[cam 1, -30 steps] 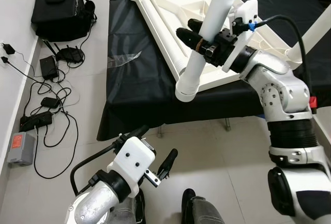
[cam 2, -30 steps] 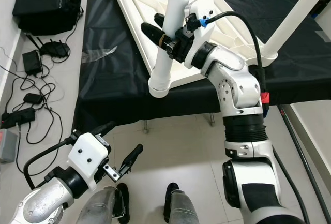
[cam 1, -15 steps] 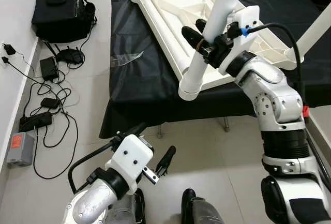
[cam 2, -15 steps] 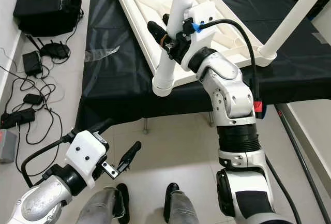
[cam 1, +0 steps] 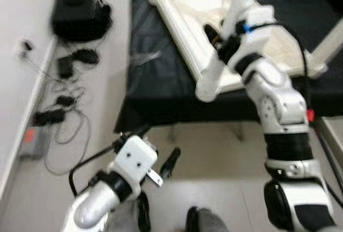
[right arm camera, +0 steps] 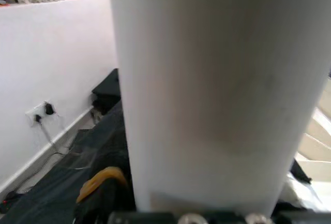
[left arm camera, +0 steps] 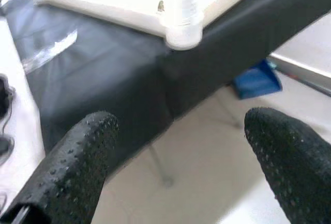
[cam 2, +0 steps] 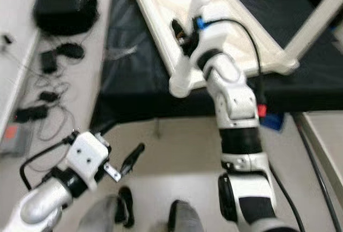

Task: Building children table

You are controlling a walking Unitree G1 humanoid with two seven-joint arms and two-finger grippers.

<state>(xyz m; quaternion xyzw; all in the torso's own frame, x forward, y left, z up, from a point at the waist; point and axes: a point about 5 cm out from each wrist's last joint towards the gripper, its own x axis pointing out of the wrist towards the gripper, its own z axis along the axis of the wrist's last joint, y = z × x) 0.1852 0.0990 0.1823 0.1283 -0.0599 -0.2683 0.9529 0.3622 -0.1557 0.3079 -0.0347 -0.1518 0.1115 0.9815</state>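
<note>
Gripping a white tubular table leg point(cam 1: 228, 42), the right gripper point(cam 1: 221, 40) is pinching it partway along its length, its black fingers closed on either side of the tube. The leg is leaning steeply, its lower end point(cam 2: 180, 85) hanging at the near edge of the upturned white tabletop point(cam 2: 244, 36); the pictures are blurred, so whether that end is touching the tabletop's rim cannot be told. In the right wrist view the leg point(right arm camera: 217, 89) is standing close against the camera, with a white wall and a wall socket point(right arm camera: 39, 113) behind it. The tabletop is lying underside up on a surface draped in black cloth point(cam 1: 155, 87), and a second white leg point(cam 2: 316, 20) is rising from its near right corner. The left gripper point(cam 1: 155, 154) is hanging at about table-top height over the pale tiled floor point(cam 1: 214, 151), its two fingers point(left arm camera: 77, 162) spread apart and holding nothing. A black bag point(cam 1: 80, 15) is sitting on the floor by the wall on the robot's left, with tangled cables and power adapters point(cam 1: 59, 92) trailing nearby. A blue object point(left arm camera: 257, 80) is lying on the floor beneath the draped surface.
</note>
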